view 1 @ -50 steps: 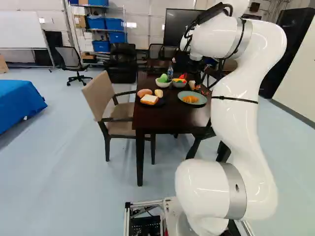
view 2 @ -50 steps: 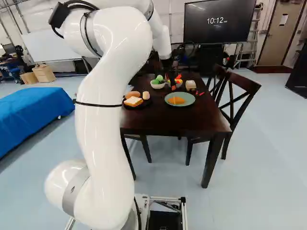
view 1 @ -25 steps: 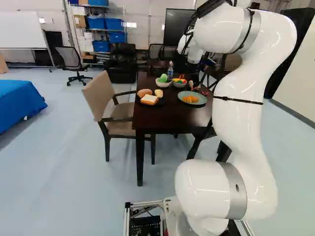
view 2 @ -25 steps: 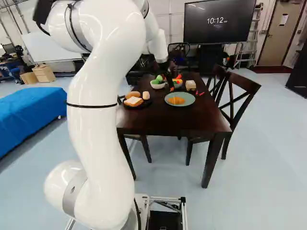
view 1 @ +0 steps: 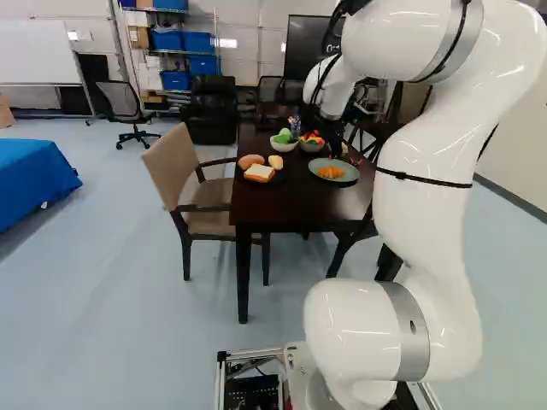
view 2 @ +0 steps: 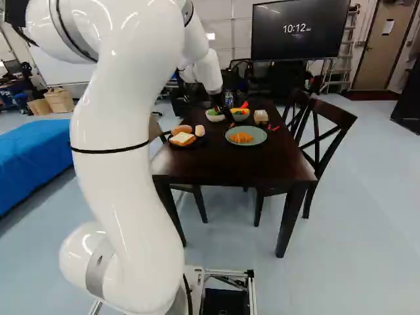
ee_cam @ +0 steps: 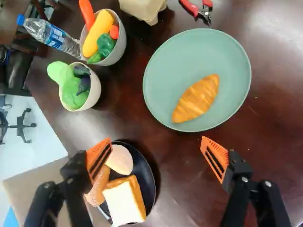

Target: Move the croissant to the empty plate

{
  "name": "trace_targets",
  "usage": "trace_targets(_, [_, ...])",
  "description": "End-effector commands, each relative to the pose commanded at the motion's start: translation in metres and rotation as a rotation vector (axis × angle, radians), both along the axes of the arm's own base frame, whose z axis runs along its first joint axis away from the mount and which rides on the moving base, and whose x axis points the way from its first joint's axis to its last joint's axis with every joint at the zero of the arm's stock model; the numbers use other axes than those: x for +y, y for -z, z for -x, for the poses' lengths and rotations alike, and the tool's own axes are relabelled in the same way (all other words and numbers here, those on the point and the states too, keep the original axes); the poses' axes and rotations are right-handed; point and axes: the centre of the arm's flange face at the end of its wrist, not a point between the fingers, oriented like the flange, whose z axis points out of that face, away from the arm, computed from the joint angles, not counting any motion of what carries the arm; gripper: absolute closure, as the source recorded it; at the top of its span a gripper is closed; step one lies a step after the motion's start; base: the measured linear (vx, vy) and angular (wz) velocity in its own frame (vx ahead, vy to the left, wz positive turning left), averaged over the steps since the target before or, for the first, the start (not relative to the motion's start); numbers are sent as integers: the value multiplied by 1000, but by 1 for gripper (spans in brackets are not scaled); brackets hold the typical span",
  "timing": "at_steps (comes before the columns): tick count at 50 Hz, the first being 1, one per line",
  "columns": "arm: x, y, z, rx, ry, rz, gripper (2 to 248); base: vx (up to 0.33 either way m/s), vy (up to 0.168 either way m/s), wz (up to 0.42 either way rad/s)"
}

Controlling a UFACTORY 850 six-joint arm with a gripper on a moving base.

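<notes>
The golden-brown, crescent-shaped croissant (ee_cam: 196,98) lies alone on the round sage-green plate (ee_cam: 161,71); the orange-padded fingers (ee_cam: 218,153) stand wide apart above the dark wooden table (view 2: 243,164), holding nothing. No bare plate shows, but the croissant lay there already, so the step in hand is taken as an approach to pick it up. Twelve o'clock being straight ahead of the base, the round black plate (ee_cam: 144,165) with white-topped bread (ee_cam: 123,203) lies at nine o'clock of the green one, the pale bowl of greens (ee_cam: 94,97) at eleven, and the small red-handled pliers (ee_cam: 189,7) at two. To finish well, the gripper should come over the croissant before closing, fingers kept apart: a low swing toward nine might snag the bread, one toward eleven might tip the bowl. Once the croissant is gripped, a straight lift seems the safest course.
</notes>
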Motion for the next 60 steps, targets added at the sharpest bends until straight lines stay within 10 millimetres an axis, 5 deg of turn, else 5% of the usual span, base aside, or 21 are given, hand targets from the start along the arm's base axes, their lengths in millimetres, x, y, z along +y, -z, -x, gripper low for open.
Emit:
trace_targets(21, [32,29,53,-117,-175,106,3,0,0,0])
trace_targets(60, [82,91,182,-342,-456,355,3,0,0,0])
